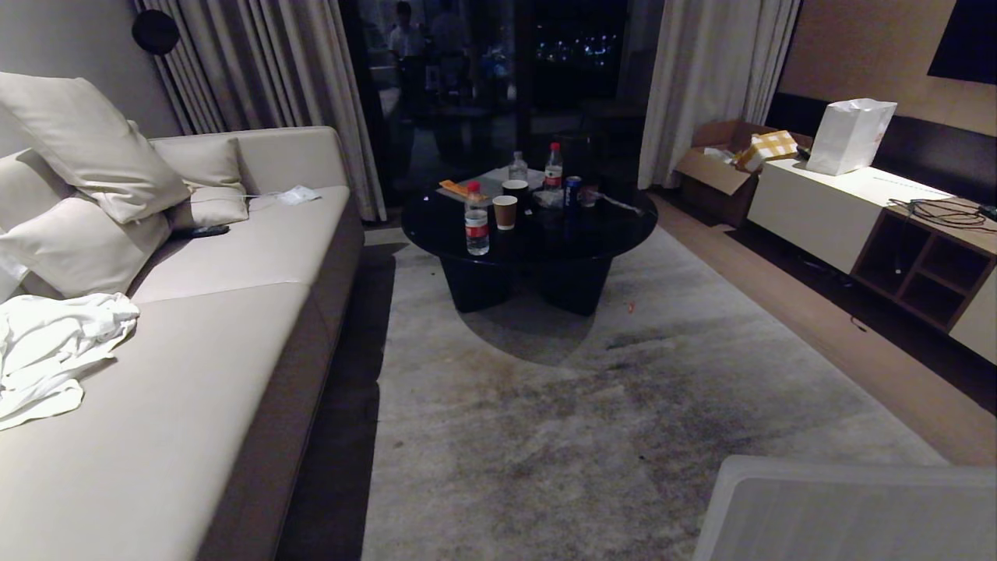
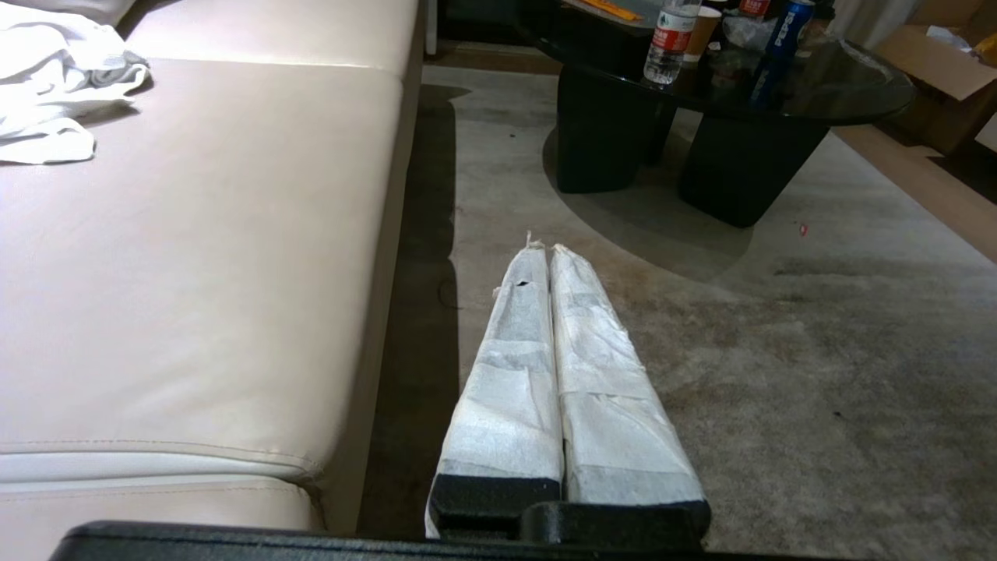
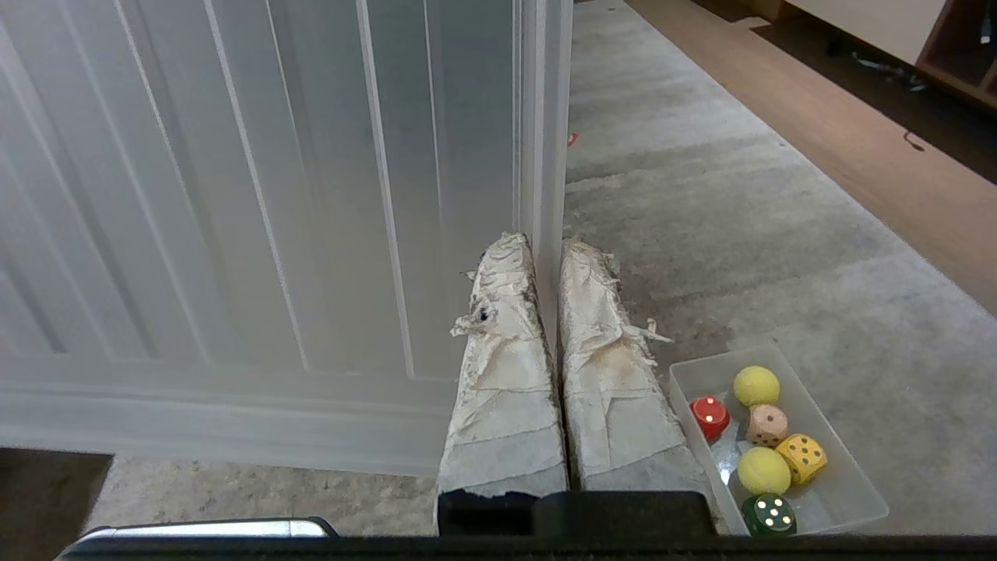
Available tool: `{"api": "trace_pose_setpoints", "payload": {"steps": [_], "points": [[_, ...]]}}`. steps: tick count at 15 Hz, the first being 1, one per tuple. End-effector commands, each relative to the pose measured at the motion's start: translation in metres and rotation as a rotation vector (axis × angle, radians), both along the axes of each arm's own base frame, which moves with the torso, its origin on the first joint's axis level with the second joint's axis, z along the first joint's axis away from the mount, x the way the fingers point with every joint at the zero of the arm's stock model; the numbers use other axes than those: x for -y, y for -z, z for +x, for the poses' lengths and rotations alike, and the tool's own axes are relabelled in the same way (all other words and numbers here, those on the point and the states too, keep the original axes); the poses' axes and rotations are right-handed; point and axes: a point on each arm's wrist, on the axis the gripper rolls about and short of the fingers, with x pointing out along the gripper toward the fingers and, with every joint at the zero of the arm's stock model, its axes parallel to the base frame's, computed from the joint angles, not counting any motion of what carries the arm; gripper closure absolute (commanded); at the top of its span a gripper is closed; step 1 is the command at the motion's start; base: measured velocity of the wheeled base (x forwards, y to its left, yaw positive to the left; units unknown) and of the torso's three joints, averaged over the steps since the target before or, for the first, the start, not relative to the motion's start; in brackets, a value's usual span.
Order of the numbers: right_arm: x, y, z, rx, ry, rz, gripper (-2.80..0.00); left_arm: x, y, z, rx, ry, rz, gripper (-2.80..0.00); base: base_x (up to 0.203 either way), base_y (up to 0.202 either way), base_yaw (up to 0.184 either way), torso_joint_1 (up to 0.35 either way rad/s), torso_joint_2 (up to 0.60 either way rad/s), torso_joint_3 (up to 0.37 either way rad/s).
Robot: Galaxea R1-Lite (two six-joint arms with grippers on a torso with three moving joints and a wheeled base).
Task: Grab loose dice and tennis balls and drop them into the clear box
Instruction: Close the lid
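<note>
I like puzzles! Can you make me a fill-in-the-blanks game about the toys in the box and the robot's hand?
1. The clear box holds two tennis balls and ____ dice.
2. The right gripper pinches the edge of a ribbed clear ____.
3. The die nearest the camera is dark ____.
4. The clear box sits on the ____.

Missing words: four; lid; green; carpet
</note>
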Motion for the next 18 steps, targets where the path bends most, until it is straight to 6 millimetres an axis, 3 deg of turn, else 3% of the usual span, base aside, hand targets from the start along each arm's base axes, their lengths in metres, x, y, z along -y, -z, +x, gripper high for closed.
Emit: {"api": "trace_pose_setpoints", "payload": {"steps": [1,18], "points": [[0.0000,0.0000,0.0000,0.000,-0.001,0.001,0.00,0.0000,0.0003,0.0002,-0.002,-0.001,-0.002,0.00,0.000,0.000,0.000,0.003,0.00,-0.065],[0.0000,0.0000,0.0000,0.001,0.001,0.001,0.00,0.0000,0.0003,0.0002,-0.002,-0.001,-0.005,0.00,0.000,0.000,0.000,0.004,0.00,-0.189]]}}
